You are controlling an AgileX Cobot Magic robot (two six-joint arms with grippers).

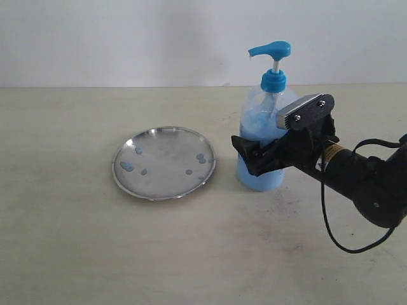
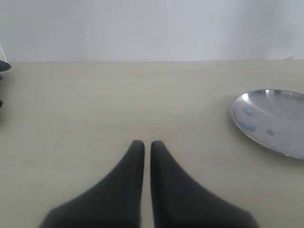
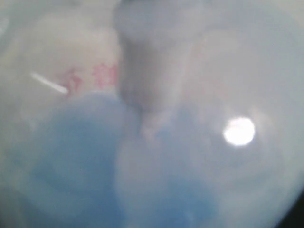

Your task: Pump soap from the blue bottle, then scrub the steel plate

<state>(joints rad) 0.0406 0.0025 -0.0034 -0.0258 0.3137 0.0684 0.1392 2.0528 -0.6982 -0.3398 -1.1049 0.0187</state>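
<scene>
The blue bottle [image 1: 262, 124] stands upright on the table to the right of the steel plate [image 1: 164, 162], its blue pump head [image 1: 270, 49] raised. Light blue soap [image 1: 257, 178] fills its lower part, and small blue drops [image 1: 127, 166] dot the plate. My right gripper [image 1: 251, 152] stands open, its jaws straddling the bottle's body with the near finger across the bottle's front. The bottle [image 3: 152, 142] fills the right wrist view as a blur and hides the fingers there. My left gripper [image 2: 147, 143] is shut and empty over bare table, with the plate [image 2: 275, 118] off to one side.
The right arm's black cable [image 1: 331, 222] loops down onto the table near the front right. A dark object [image 2: 3, 66] shows at the edge of the left wrist view. A white wall backs the table.
</scene>
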